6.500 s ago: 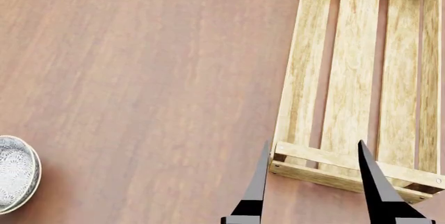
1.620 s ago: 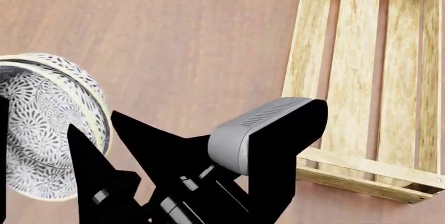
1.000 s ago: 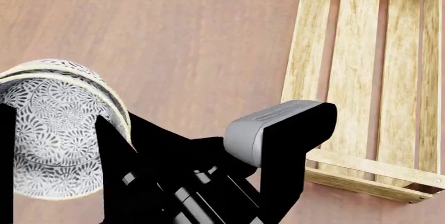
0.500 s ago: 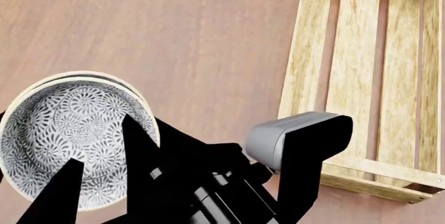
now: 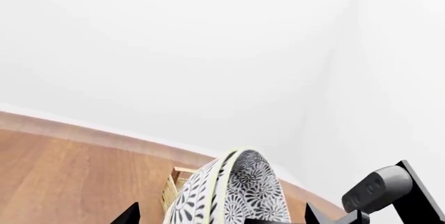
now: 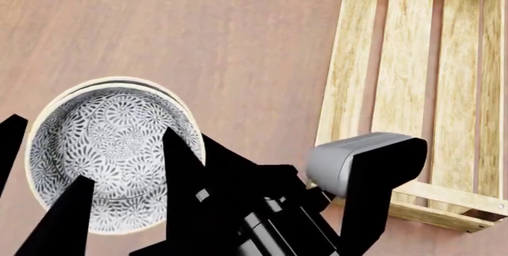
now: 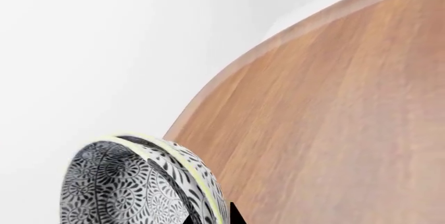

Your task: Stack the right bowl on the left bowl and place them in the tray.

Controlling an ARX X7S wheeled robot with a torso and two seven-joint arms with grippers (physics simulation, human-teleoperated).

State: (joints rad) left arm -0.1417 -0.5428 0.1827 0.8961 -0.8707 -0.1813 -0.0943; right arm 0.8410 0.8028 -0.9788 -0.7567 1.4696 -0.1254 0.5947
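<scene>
Brown worktop (image 6: 198, 41) lies under us; our end effector (image 6: 119, 172) clamps the stacked bowls' (image 6: 111, 149) rim, lifted clear for carrying to the tray (image 6: 413, 89).

Two nested patterned bowls (image 6: 107, 149) hang over the brown tabletop (image 6: 198, 41), their open side facing up. Black gripper (image 6: 123, 161) fingers (image 6: 182, 166) straddle the rim, one inside the bowl and one outside. A grey-capped black arm (image 6: 365, 172) overlaps the near end of the light-wood tray (image 6: 349, 77), which lies well apart from the bowls.
</scene>
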